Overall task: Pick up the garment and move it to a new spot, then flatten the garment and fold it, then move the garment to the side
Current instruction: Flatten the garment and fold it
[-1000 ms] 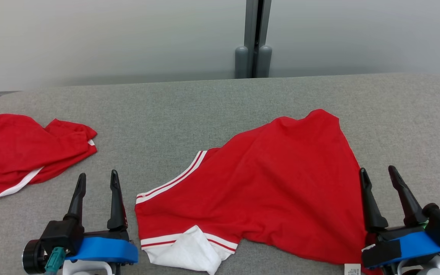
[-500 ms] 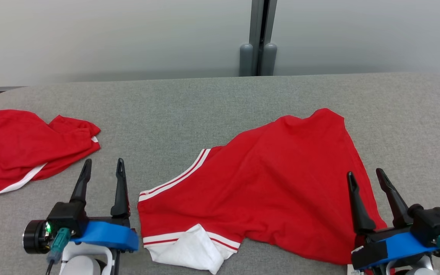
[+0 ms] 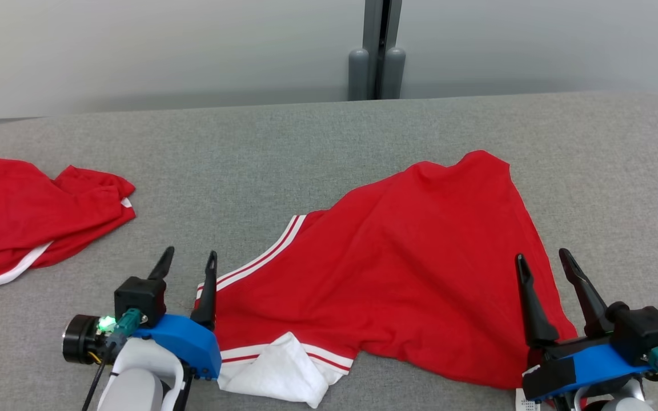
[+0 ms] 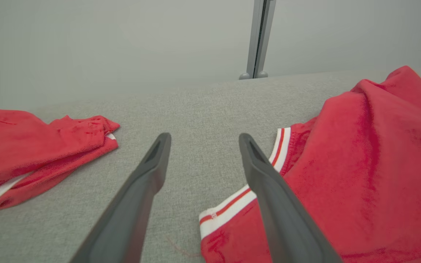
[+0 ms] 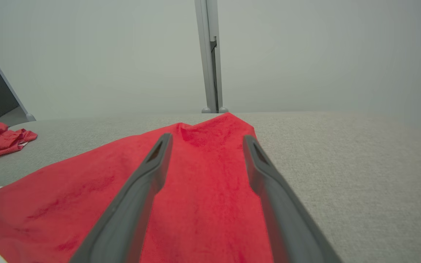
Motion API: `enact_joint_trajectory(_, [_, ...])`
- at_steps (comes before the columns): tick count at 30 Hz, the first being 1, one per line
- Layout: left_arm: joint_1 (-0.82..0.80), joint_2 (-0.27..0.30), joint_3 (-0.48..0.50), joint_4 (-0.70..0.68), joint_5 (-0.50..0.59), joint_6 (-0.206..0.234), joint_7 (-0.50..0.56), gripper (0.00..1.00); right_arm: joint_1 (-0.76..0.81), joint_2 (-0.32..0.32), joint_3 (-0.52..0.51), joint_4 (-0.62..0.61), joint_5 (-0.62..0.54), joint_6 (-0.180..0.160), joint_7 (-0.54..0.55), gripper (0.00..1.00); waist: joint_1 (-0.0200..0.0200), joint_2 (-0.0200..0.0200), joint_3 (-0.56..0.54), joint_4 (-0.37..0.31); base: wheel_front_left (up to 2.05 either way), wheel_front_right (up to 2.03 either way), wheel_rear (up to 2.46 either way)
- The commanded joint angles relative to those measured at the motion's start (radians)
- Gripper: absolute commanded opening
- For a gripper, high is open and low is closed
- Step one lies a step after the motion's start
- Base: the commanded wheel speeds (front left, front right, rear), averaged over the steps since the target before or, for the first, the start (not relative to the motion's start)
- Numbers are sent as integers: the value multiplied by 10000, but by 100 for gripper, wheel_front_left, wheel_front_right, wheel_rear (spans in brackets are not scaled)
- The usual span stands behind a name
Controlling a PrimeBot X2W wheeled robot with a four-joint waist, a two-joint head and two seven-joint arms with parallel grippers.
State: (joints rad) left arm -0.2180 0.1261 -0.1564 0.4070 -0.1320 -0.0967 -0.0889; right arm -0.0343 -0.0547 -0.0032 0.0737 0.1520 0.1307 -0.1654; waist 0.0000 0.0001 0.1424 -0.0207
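The red garment lies spread and rumpled on the grey counter, right of middle, with a white-lined corner turned up at its near edge. The left hand hovers open at its striped left edge and the right hand open over its right edge, neither gripping cloth. A second red cloth lies well apart at far left.

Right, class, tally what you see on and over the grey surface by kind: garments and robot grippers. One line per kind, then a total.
Red garments: 2, the spread garment and the crumpled garment to its left.
Grippers: 2, the left gripper and the right gripper.
Total: 4.
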Motion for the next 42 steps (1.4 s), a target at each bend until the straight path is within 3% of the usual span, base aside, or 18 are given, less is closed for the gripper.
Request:
enact_joint_trajectory(1, [-164,38,-49,53,-28,-16,-3,100,-160,26,-10,3,-31,1,27,100,0,-1,14,1,0,0,0])
enact_joint_trajectory(18, [-514,-24,-486,2531,-667,-239,1187,100,-298,33,12,186,-103,3,36,100,0,-1,277,-276,0,0,0])
enact_joint_trajectory(19, [-510,-40,-550,2639,-732,-266,1258,94,-296,32,7,198,-100,1,23,100,0,-1,255,-282,0,0,0])
enact_joint_trajectory(20, [-509,-44,-619,2714,-763,-284,1304,49,-282,33,10,205,-103,1,12,100,0,-1,231,-294,0,0,0])
enact_joint_trajectory(21, [-536,-30,-689,2782,-787,-292,1286,34,-262,33,20,215,-109,1,-3,100,0,-1,191,-308,0,0,0])
enact_joint_trajectory(22, [-581,-26,-741,2791,-824,-292,1181,0,-227,34,24,215,-113,1,-17,100,0,-1,154,-309,0,0,0])
enact_joint_trajectory(32, [-298,-84,-880,1333,-895,-84,-489,0,250,35,-132,284,-23,1,-118,100,0,-1,-545,290,0,0,0])
enact_joint_trajectory(42, [1415,161,-952,-2125,-898,471,6,0,489,39,-205,465,149,1,-227,100,0,-1,-846,973,0,0,0])
